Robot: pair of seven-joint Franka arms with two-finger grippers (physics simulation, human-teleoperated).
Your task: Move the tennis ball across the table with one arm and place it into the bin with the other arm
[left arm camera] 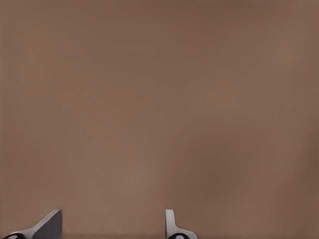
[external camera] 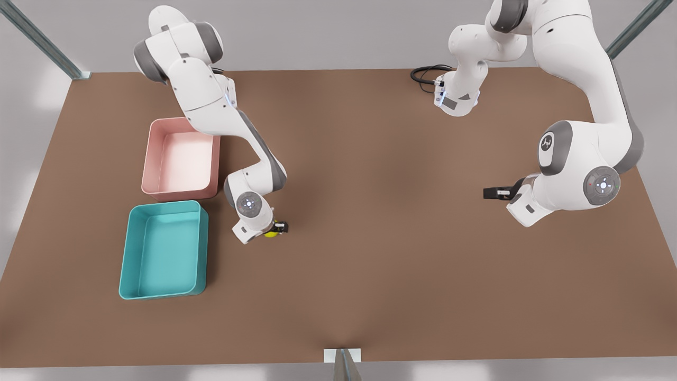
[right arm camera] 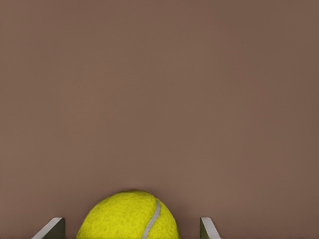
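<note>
The yellow-green tennis ball [external camera: 270,233] rests on the brown table [external camera: 370,254], a little to the right of the teal bin [external camera: 126,251] in the front view. My right gripper [external camera: 278,228] is down low over it. In the right wrist view the ball [right arm camera: 128,217] sits between that gripper's [right arm camera: 132,223] two fingers, with a small gap on each side, so the gripper is open. My left gripper [external camera: 489,193] waits at the front view's right, above bare table. Its fingers [left arm camera: 50,225] stand apart with nothing between them.
A pale pink tray [external camera: 149,153] stands just behind the teal bin, partly under the right arm's links. A black cable [external camera: 426,74] loops at the table's back edge near the left arm's base. Metal frame posts stand at the table's corners and front edge.
</note>
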